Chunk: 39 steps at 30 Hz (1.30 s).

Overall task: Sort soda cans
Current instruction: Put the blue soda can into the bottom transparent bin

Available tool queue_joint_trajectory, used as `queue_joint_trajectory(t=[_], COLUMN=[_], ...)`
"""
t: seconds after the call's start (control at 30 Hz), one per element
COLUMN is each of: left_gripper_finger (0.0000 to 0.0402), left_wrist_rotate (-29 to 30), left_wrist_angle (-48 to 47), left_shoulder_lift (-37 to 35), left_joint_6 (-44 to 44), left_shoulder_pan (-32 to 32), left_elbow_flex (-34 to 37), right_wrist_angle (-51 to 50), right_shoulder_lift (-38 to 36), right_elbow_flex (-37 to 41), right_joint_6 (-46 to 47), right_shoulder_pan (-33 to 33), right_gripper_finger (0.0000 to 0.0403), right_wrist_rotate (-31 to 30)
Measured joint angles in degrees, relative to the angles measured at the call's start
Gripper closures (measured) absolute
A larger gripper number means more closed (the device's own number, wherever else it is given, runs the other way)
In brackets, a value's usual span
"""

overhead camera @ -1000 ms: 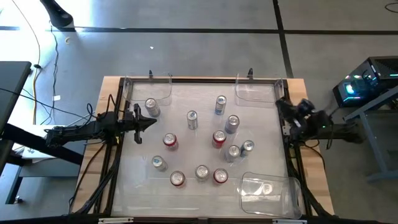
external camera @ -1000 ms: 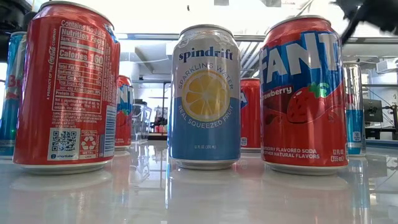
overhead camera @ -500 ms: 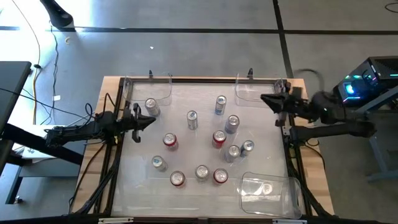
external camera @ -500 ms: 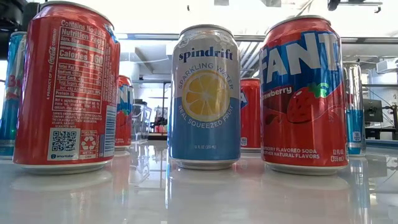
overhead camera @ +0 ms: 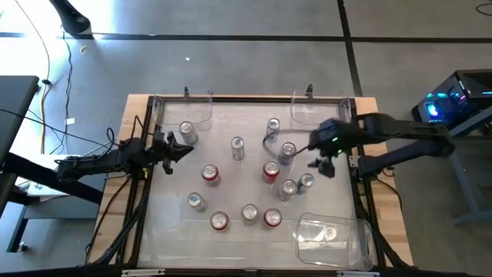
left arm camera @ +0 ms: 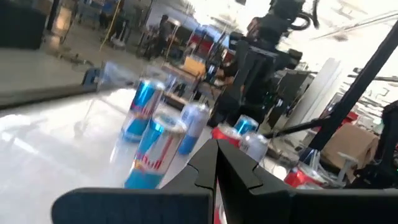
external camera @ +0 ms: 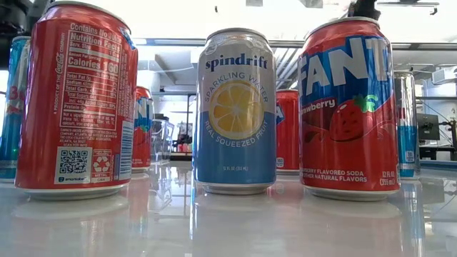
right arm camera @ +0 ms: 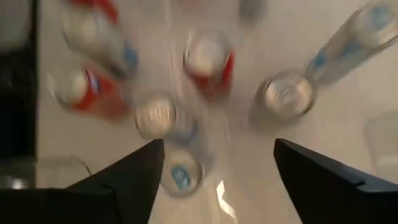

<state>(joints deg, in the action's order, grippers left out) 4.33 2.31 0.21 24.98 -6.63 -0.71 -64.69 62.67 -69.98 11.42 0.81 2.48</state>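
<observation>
Several soda cans stand upright on their bases on the white table [overhead camera: 231, 185], among them a red can [overhead camera: 270, 171], a silver one [overhead camera: 287, 152] and a blue one [overhead camera: 273, 129]. The low view shows a red can [external camera: 75, 100], a lemon-printed can [external camera: 235, 111] and a red strawberry can [external camera: 348, 107] up close. My right gripper [overhead camera: 314, 155] hangs open above the right-hand cans, tipped downward, with the cans well below its fingers [right arm camera: 130, 180]. At the table's left edge my left gripper [overhead camera: 184, 148] stays shut and level, near a can [overhead camera: 187, 132], touching nothing.
Clear plastic bins stand at the far left [overhead camera: 184, 114], the far right [overhead camera: 317, 114] and the near right corner [overhead camera: 334, 235]. The cans crowd the middle, a few of them close together. Bare table lies along the near left and between the far bins.
My right gripper has swung down from the table's right edge and in toward the middle, over the right-hand cans. It has tipped from level to pointing downward, and it has opened. My left gripper has rolled a little in place. No can has moved.
</observation>
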Motion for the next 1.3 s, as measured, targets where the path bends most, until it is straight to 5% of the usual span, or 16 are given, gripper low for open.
queue_joint_trajectory(t=[0.23,0.77,1.3], left_gripper_finger=[0.0401,0.0401,0.0401], left_wrist_rotate=[2.05,4.82,4.85], left_wrist_angle=[-1.08,-0.68,-0.7], left_shoulder_lift=[0.81,1.03,1.03], left_joint_6=[3.09,3.36,2.42], left_shoulder_pan=[0.09,0.09,0.09], left_elbow_flex=[0.0,0.0,0.0], right_wrist_angle=[-4.72,7.84,6.15], right_shoulder_lift=[7.17,7.57,7.81], right_elbow_flex=[3.66,13.07,8.23], right_joint_6=[-5.77,-2.14,2.38], right_shoulder_pan=[3.96,11.74,13.72], right_gripper_finger=[0.0082,0.0082,0.0082], right_wrist_rotate=[-4.37,-4.45,-6.39])
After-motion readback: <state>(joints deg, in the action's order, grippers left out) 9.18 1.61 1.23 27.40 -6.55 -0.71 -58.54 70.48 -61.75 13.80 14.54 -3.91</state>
